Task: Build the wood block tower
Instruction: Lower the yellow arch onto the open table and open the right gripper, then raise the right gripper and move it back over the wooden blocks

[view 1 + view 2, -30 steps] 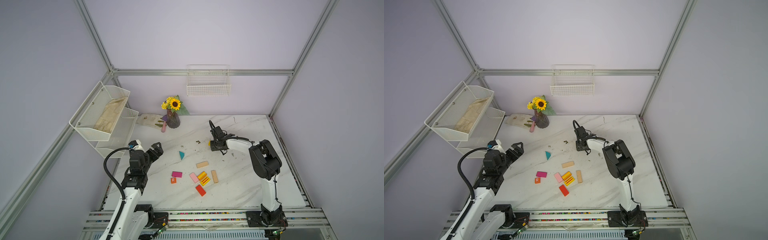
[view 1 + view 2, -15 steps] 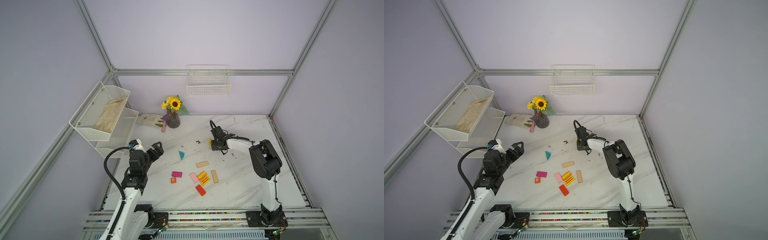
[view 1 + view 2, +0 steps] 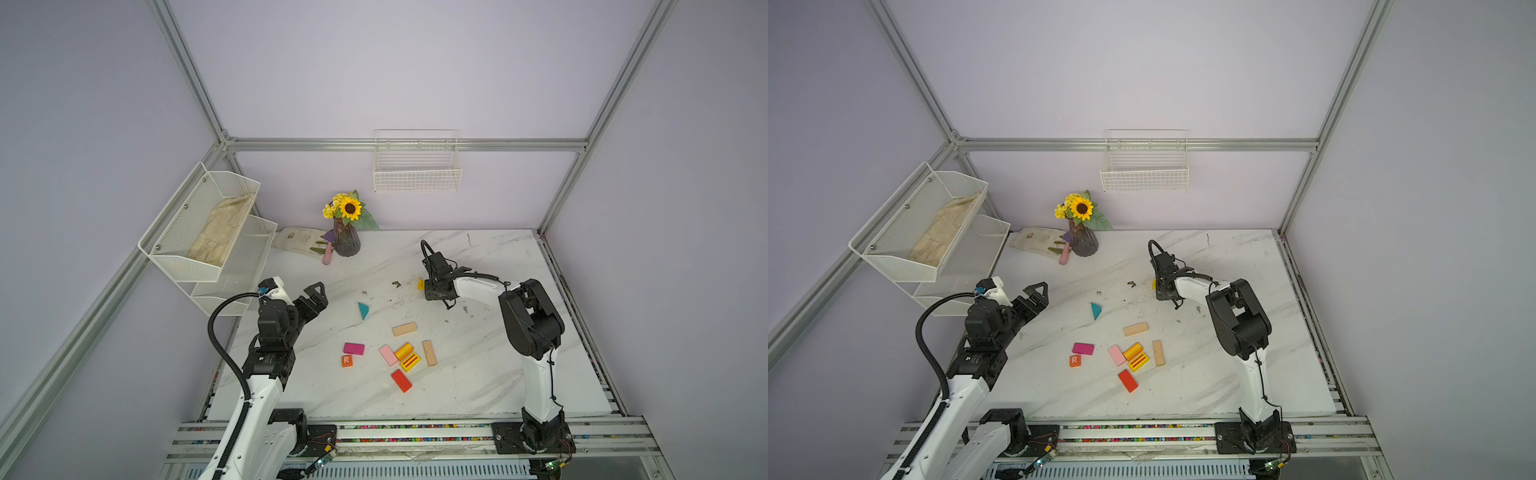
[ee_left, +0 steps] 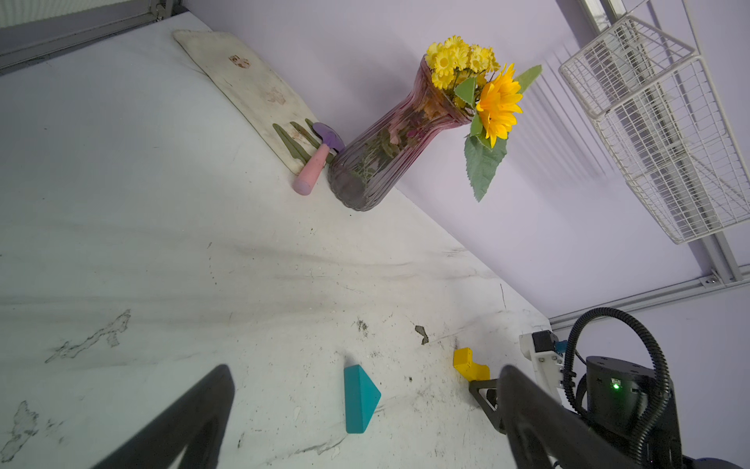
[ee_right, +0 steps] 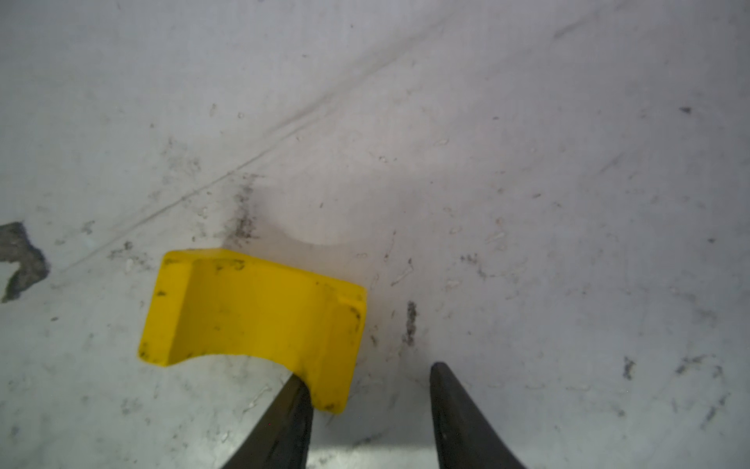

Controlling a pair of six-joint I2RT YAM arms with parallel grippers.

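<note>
The wood blocks lie loose on the marble table [image 3: 478, 374], and no tower is in view. A teal triangle [image 3: 363, 310] [image 4: 359, 400] lies mid-table. Nearer the front lie two tan slabs [image 3: 404, 329], a magenta slab [image 3: 353, 348], an orange "R" cube [image 3: 347, 360], a pink slab [image 3: 388, 355], yellow striped pieces [image 3: 409, 361] and a red slab [image 3: 401, 380]. A yellow arch block [image 5: 251, 312] [image 3: 420, 284] stands further back. My right gripper [image 5: 367, 373] [image 3: 428, 291] is low beside it, jaws apart and empty, one finger against the block's corner. My left gripper [image 3: 319, 296] [image 4: 365, 369] hovers open at the left.
A vase of sunflowers [image 3: 345, 232], a pink-handled tool [image 3: 328, 253] and a soiled cloth [image 3: 297, 240] sit at the back left. White mesh shelves [image 3: 199, 232] hang on the left wall and a wire basket [image 3: 417, 166] on the back wall. Dirt specks dot the table.
</note>
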